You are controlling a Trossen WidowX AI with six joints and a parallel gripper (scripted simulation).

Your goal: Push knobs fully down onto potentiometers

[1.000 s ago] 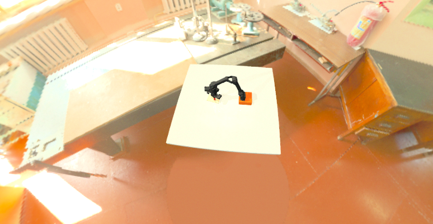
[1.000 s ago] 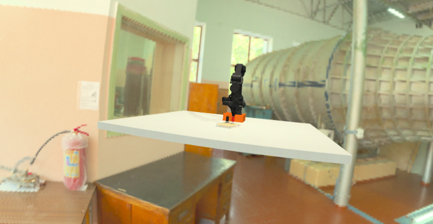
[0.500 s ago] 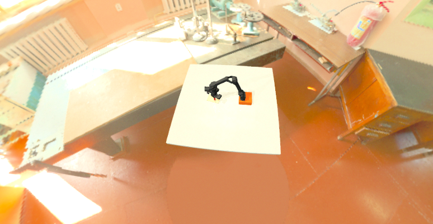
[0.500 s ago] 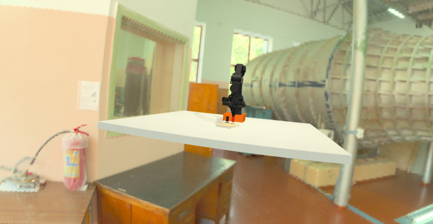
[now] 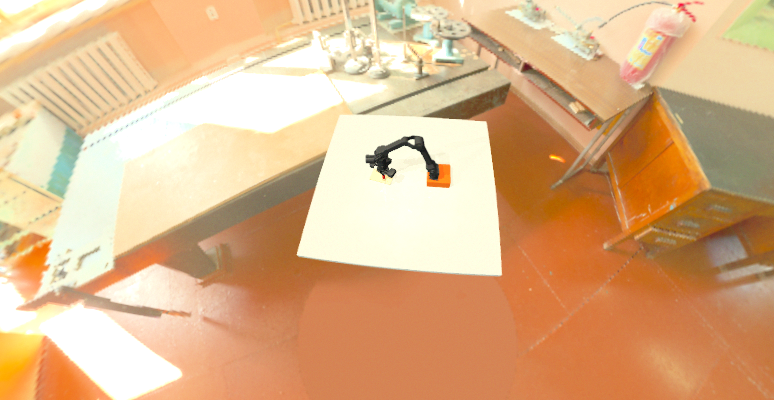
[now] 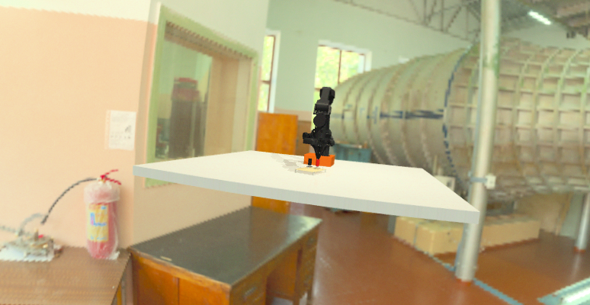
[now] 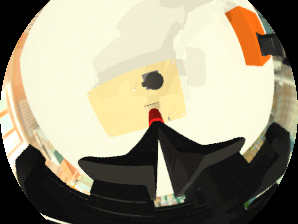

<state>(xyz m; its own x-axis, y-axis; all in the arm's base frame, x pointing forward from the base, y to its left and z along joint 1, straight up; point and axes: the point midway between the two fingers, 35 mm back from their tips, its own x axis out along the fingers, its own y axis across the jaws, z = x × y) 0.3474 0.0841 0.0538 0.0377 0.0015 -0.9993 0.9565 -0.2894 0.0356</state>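
Note:
The pale yellow circuit board (image 5: 374,178) (image 6: 304,170) (image 7: 110,110) stands on short legs on the table. A black knob (image 6: 309,162) (image 7: 154,80) stands upright on its potentiometer, away from the fingers. A red knob (image 5: 384,177) (image 6: 317,162) (image 7: 156,116) stands on the other potentiometer. My gripper (image 6: 318,157) (image 7: 156,124) is shut with nothing between the fingers. Its tips are right at the top of the red knob and partly cover it in the wrist view. I cannot tell whether they touch, or how far either knob sits above its potentiometer.
The arm's base stands at an orange block (image 5: 445,181) (image 6: 328,162) (image 7: 243,35) on the white table (image 5: 400,234) (image 6: 231,174) (image 7: 55,55). The arm arches from there to the board. Its shadow falls on the table beside the board.

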